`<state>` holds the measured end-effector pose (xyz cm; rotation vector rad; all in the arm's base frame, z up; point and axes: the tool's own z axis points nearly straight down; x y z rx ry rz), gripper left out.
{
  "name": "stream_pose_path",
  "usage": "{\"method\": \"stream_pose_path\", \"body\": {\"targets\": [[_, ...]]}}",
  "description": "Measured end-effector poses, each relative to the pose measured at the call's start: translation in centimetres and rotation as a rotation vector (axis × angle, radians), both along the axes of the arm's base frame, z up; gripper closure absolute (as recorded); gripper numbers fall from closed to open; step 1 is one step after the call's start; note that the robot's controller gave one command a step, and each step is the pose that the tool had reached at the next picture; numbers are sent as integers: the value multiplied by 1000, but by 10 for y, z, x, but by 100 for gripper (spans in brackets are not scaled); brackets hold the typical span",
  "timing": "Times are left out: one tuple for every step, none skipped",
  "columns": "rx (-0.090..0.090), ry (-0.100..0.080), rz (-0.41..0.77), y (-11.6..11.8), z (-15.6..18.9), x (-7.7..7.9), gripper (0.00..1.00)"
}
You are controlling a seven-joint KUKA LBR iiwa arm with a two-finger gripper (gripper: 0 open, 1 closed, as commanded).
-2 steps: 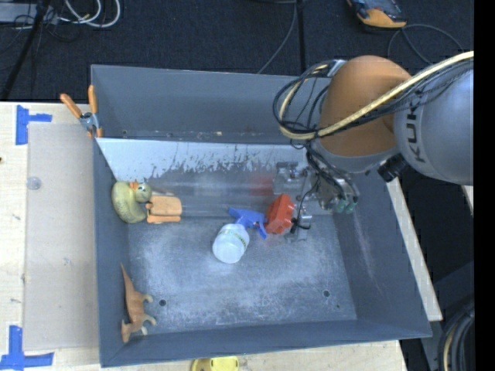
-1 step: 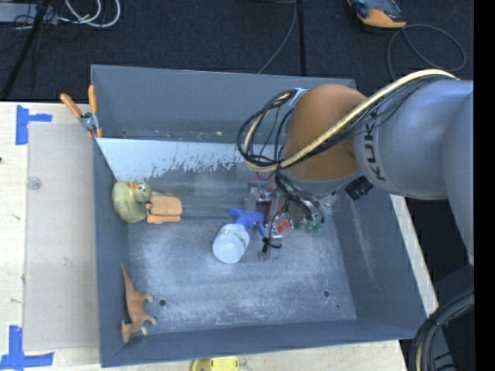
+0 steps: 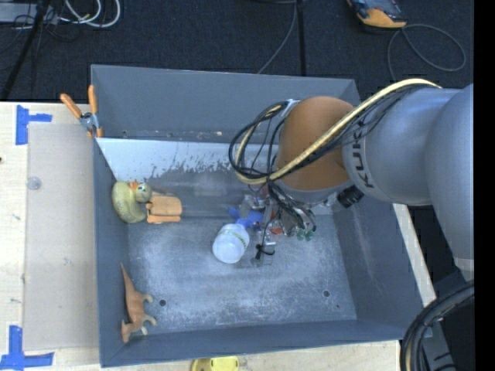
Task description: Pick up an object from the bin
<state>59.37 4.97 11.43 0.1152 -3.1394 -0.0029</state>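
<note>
Reaching into the bin [image 3: 232,91] from the right, the arm [image 3: 418,153] is seen bent low over the bin's floor, with its orange cover [image 3: 313,145] and a loop of black and yellow cables [image 3: 251,149] above the gripper [image 3: 264,242]. The gripper is placed a little right of the middle of the bin, down near the floor, just beside a bottle [image 3: 230,245] and on that bottle's right side. Whether the gripper is spread, pressed together or pinching anything cannot be told, as its tip is crowded by dark parts and wiring. Whether it touches the bottle cannot be told either.

The bottle is found near the middle of the bin, lying on its side on the speckled grey floor. It is small, white and rounded, with a pale round end turned to the lower left. A blue cap [image 3: 246,221] is seen at its upper right end, close under the wrist.

Against the left wall a yellow-green toy duck is set, with a tan ridged block [image 3: 164,207] touching its right side. A tan dinosaur [image 3: 134,309] is laid along the left wall in the near left corner. All three are well apart from the gripper
</note>
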Motion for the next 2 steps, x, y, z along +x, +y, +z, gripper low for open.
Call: {"method": "stream_pose_path", "body": {"targets": [[-2, 0, -5, -6, -5, 0, 0], [-4, -3, -2, -6, -11, 1, 0]]}}
